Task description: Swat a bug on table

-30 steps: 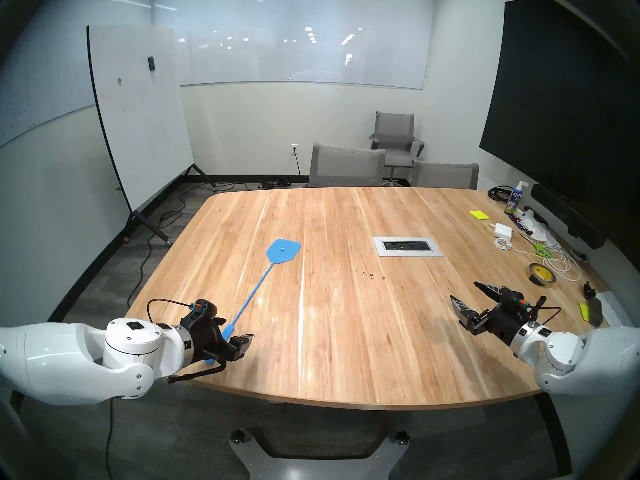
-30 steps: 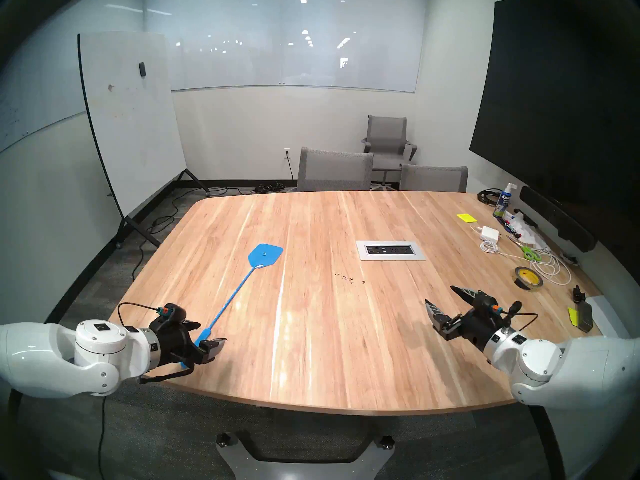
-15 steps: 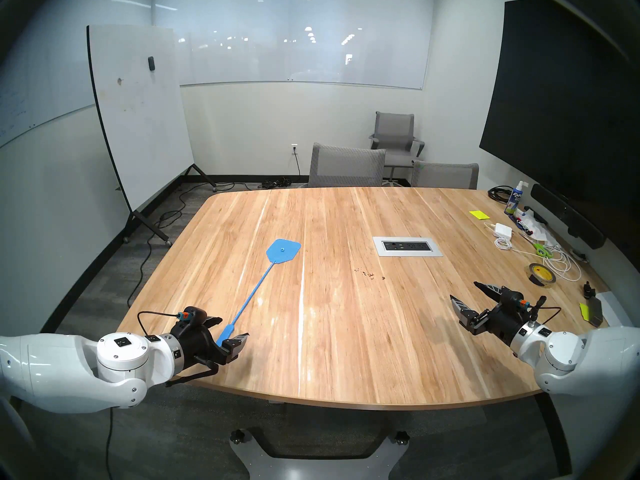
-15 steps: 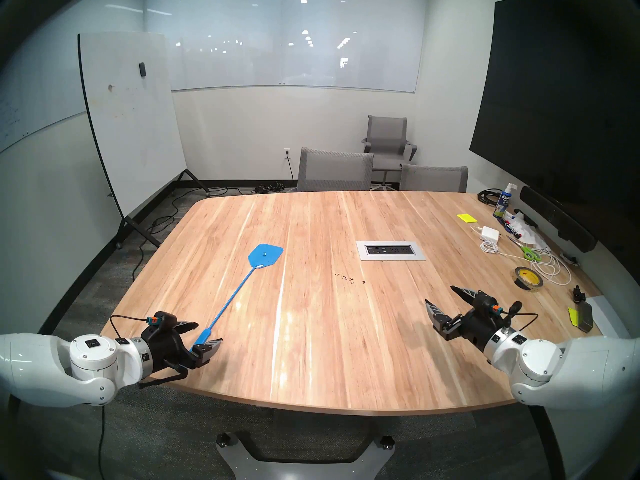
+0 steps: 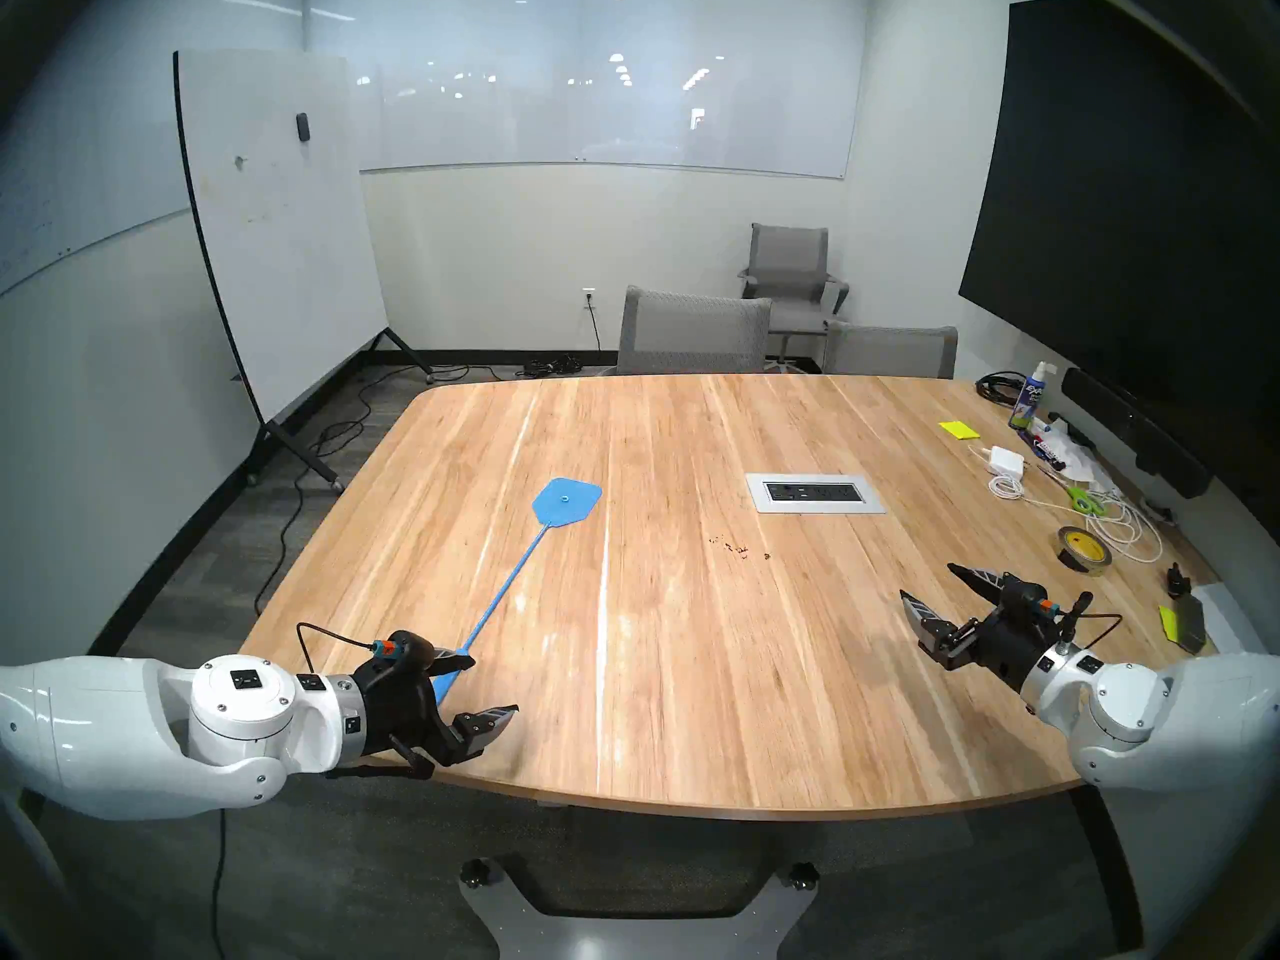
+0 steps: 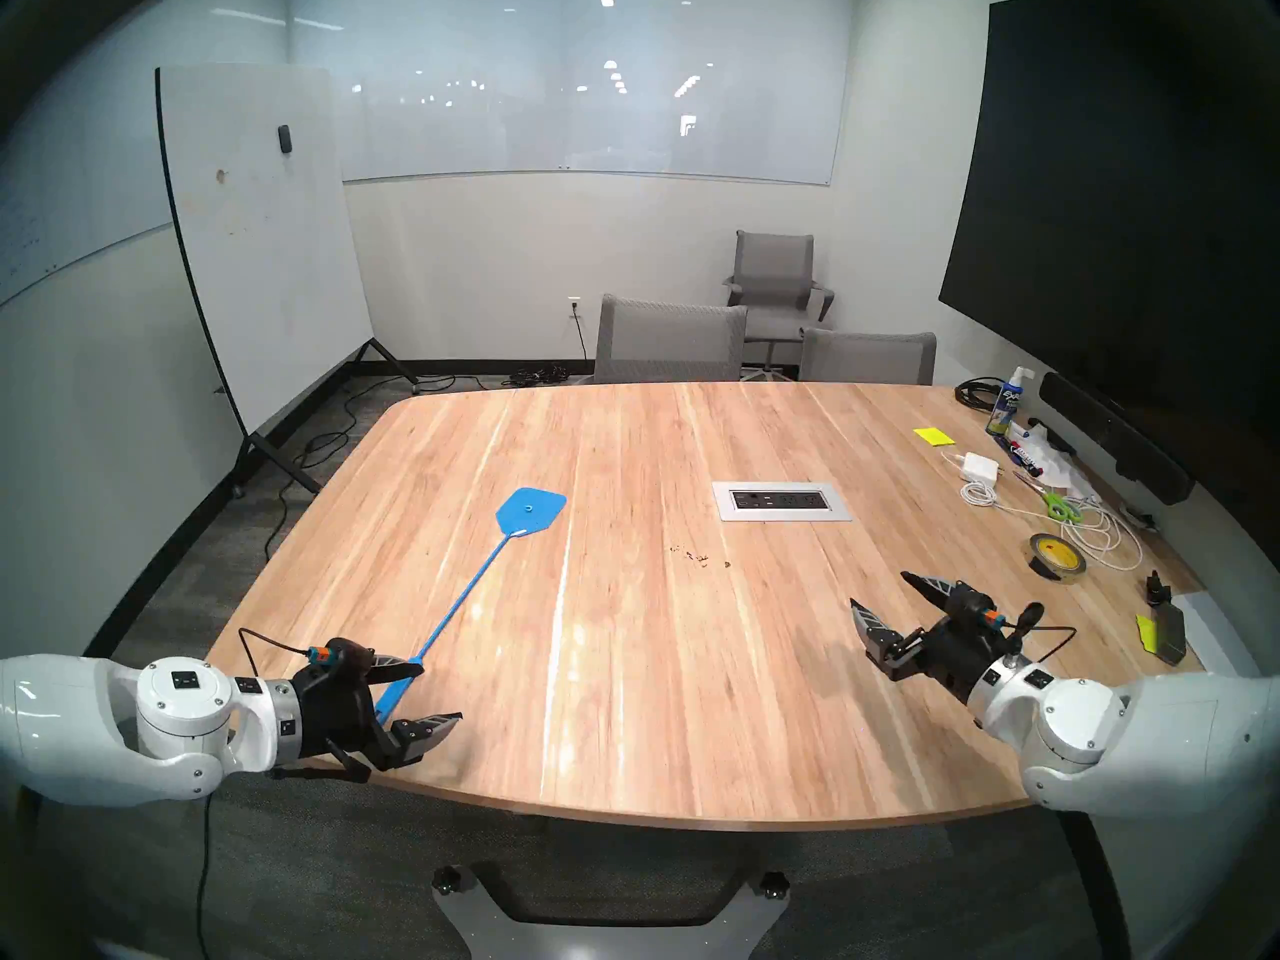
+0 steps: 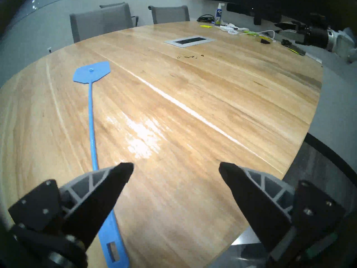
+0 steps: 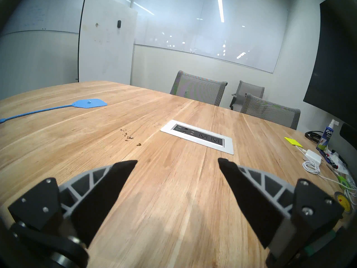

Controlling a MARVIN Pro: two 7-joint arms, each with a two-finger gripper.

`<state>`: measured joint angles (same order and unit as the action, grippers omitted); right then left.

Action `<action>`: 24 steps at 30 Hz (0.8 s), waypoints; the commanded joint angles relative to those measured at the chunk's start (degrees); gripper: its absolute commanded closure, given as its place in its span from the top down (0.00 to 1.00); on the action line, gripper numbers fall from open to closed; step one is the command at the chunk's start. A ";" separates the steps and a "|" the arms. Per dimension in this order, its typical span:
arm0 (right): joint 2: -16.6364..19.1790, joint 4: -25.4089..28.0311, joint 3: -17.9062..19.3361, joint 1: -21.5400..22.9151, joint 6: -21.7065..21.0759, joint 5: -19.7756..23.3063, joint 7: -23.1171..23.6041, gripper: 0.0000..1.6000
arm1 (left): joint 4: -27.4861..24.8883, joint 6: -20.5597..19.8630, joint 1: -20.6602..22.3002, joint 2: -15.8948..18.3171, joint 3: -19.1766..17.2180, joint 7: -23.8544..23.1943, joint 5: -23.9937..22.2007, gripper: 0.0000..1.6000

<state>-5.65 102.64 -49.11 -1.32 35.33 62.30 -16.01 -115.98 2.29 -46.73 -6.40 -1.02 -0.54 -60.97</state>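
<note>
A blue swatter (image 5: 566, 501) lies flat on the wooden table (image 5: 692, 661), its head toward the middle and its thin handle (image 7: 90, 114) running back to my left gripper (image 5: 490, 686). That gripper is open just above the table's near left edge. The handle's grip end (image 7: 114, 248) lies loose on the wood between its fingers, close to the far finger (image 7: 108, 186). The bug (image 5: 738, 548) is a cluster of dark specks before the silver outlet panel (image 5: 815, 493), also seen as the bug (image 8: 127, 136). My right gripper (image 5: 931, 581) hovers open and empty right of the specks.
Clutter lines the table's right side: a tape roll (image 5: 1084, 550), green scissors (image 5: 1084, 500), white cables (image 5: 1125, 532), a charger (image 5: 1006, 461), a spray bottle (image 5: 1032, 397) and yellow notes (image 5: 958, 429). Grey chairs (image 5: 692, 332) stand at the far edge, a rolling whiteboard (image 5: 277, 231) at the left.
My left gripper drew back to the left, then shifted down toward the near edge and turned, staying open. The swatter, the specks and my right arm have not moved.
</note>
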 commanded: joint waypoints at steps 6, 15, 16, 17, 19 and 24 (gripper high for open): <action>-0.08 -0.13 0.46 0.64 0.21 -0.11 0.14 1.00 | -0.63 5.76 0.05 -0.36 -0.32 3.16 3.61 1.00; -0.08 -0.13 0.45 0.65 0.21 -0.11 0.14 1.00 | -0.11 8.21 -0.35 -1.99 0.18 6.71 5.30 1.00; -0.08 -0.13 0.45 0.65 0.21 -0.11 0.14 1.00 | -0.05 8.22 -0.40 -2.19 0.26 6.99 5.46 1.00; -0.08 -0.13 0.45 0.65 0.22 -0.11 0.14 1.00 | -0.01 8.22 -0.43 -2.33 0.33 7.19 5.57 1.00; -0.08 -0.13 0.44 0.66 0.22 -0.11 0.14 1.00 | -0.05 7.79 -0.41 -2.45 0.41 7.15 5.20 1.00; -0.08 -0.13 0.42 0.68 0.22 -0.11 0.15 1.00 | -0.06 7.82 -0.35 -2.48 0.50 7.27 5.26 1.00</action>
<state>-5.65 102.64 -49.14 -1.32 35.33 62.30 -16.01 -115.93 9.42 -47.15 -8.37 -0.30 6.50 -55.51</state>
